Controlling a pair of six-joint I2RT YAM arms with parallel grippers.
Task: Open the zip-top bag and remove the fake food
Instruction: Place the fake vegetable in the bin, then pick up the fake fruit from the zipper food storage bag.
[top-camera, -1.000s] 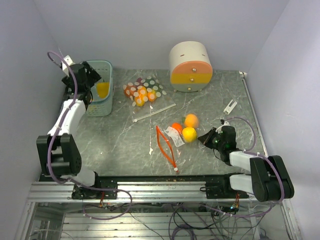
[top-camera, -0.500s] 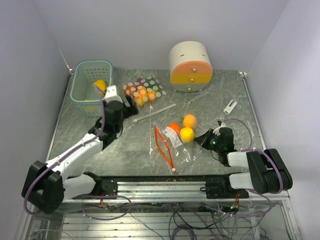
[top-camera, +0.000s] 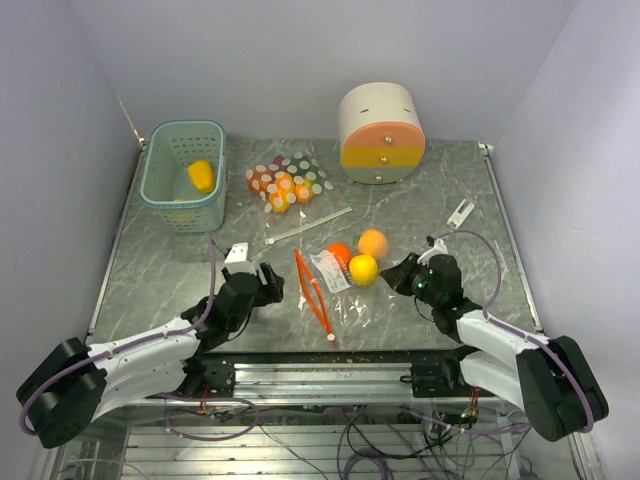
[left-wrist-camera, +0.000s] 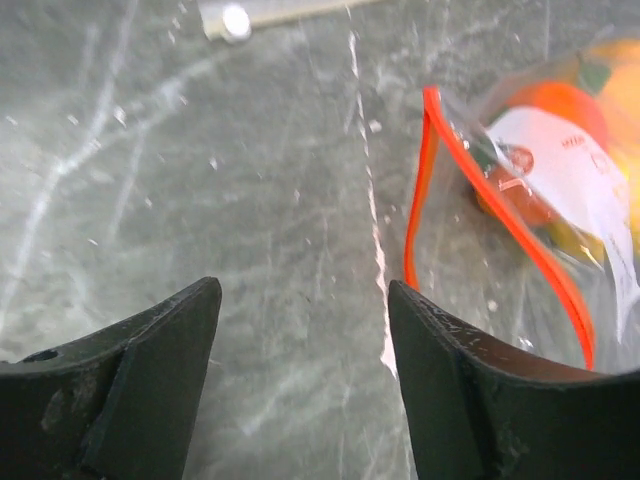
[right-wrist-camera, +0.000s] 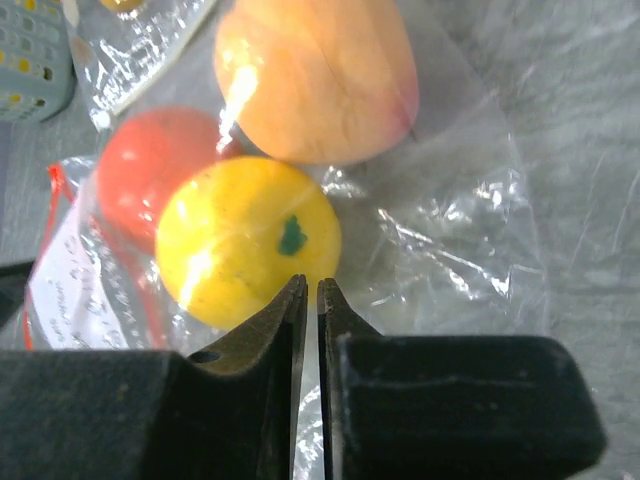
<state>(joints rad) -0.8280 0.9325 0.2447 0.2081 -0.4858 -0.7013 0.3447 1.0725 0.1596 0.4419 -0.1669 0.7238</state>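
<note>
A clear zip-top bag (top-camera: 345, 300) with an orange zip strip (top-camera: 312, 292) lies at the table's front middle. Inside are a yellow fruit (top-camera: 363, 269), a red-orange one (top-camera: 340, 254) and a peach-coloured one (top-camera: 373, 243). My left gripper (top-camera: 268, 285) is open and low, just left of the bag's mouth; its wrist view shows the zip strip (left-wrist-camera: 440, 180) beside the right finger. My right gripper (top-camera: 400, 275) is shut on the bag's film (right-wrist-camera: 470, 230) at the closed end, just right of the yellow fruit (right-wrist-camera: 250, 235). Another yellow food piece (top-camera: 201, 176) lies in the basket.
A teal basket (top-camera: 165, 205) stands at the back left. A bag of fake food (top-camera: 288, 180) and a white strip (top-camera: 310, 225) lie behind the zip-top bag. A cream-and-orange round container (top-camera: 381, 135) stands at the back. A small white clip (top-camera: 460, 212) lies right.
My left arm swung from the basket down to the front, beside the bag's mouth, leaving the yellow piece in the basket. My right gripper and the bag shifted left.
</note>
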